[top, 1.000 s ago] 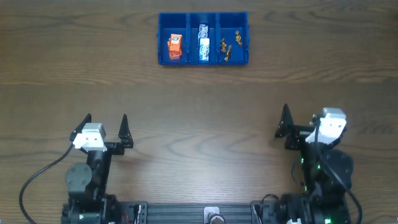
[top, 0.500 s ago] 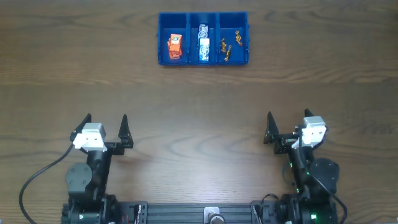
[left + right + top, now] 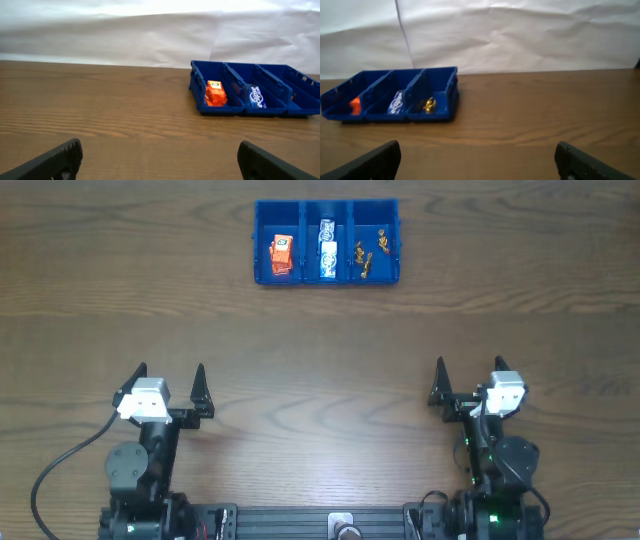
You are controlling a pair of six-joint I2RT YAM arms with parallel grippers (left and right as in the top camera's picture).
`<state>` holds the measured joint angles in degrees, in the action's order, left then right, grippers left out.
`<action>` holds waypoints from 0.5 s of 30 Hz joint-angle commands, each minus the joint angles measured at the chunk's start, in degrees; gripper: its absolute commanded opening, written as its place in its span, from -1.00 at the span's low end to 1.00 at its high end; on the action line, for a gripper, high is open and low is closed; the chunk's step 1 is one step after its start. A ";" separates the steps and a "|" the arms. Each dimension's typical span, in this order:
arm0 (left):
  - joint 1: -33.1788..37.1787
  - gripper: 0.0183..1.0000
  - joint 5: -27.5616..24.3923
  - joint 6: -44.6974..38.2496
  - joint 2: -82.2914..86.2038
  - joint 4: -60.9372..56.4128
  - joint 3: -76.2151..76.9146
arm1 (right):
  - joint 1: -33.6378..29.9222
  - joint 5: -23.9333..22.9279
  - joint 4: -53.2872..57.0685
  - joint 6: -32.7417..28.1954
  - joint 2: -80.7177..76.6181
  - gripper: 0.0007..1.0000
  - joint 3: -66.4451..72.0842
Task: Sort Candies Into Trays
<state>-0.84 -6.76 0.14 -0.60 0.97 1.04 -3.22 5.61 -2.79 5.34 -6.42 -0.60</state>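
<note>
Resting near the tabletop's near-left corner, the left gripper (image 3: 170,370) has fingers spread, empty. At the far edge, the blue tray (image 3: 305,279) holds orange candies (image 3: 282,255), blue-white candies (image 3: 328,252) and gold candies (image 3: 370,255), one kind per compartment. The right gripper (image 3: 468,366), near-right, is spread too. Sorting looks complete; next, likely only parking both arms.

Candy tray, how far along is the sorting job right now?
Done: in the blue plastic three-compartment tray, seen from the top view, the orange wrapped candies lie in the left compartment, the blue-and-white wrapped candies in the middle, the small gold candies in the right. In hand: nothing; the left gripper and right gripper sit near their bases, fingers open. Left: seemingly nothing, since every candy I can see lies in the tray.
</note>
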 commanded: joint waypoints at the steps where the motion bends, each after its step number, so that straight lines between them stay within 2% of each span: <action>1: 0.17 0.99 -1.66 -0.37 0.37 2.82 -0.76 | -2.36 0.70 3.32 -0.72 6.64 1.00 0.20; 8: 0.17 0.99 -1.66 -0.37 0.37 2.82 -0.76 | -2.27 0.74 3.82 -0.70 6.29 1.00 0.22; 15: 0.17 0.99 -1.66 -0.37 0.37 2.82 -0.76 | 0.37 0.72 4.00 -0.72 6.29 1.00 0.22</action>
<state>-0.84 -6.76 0.14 -0.60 0.99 1.06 -4.01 5.85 1.02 5.34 -0.62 -0.54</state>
